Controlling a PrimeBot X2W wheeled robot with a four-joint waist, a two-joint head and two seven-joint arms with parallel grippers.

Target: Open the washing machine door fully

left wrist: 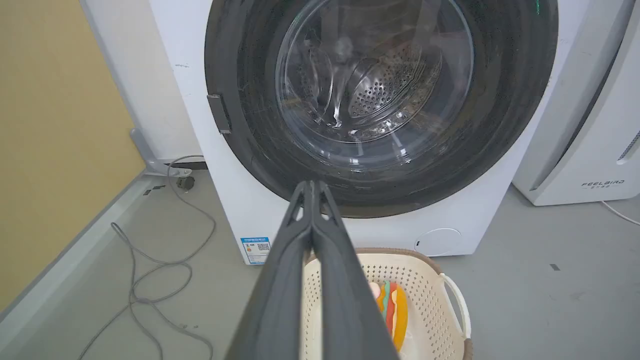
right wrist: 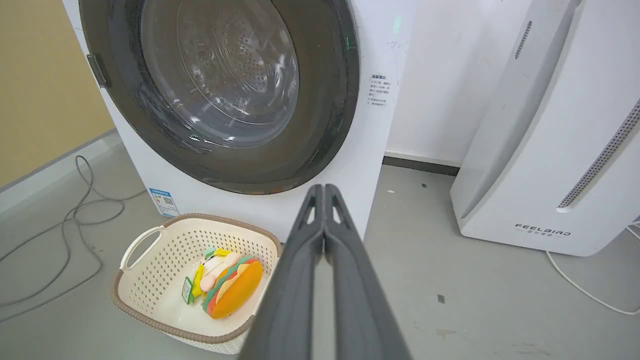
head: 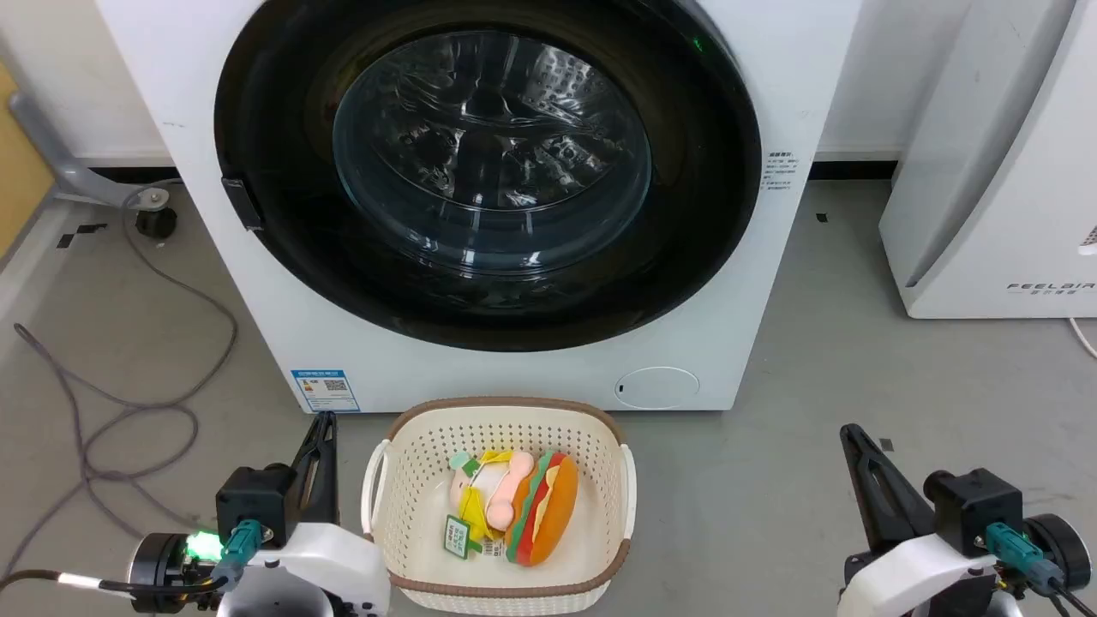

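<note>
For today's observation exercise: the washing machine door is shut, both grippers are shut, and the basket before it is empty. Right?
No: the basket holds a toy hot dog, as the head view shows. The washing machine door, left gripper and right gripper are shut.

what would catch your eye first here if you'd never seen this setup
The big round black door with its glass bowl, shut on the white washer, takes up the upper middle of the head view. Just in front of it sits a cream basket holding a toy hot dog and a plush toy. The left gripper and right gripper are shut, at the bottom corners.
</note>
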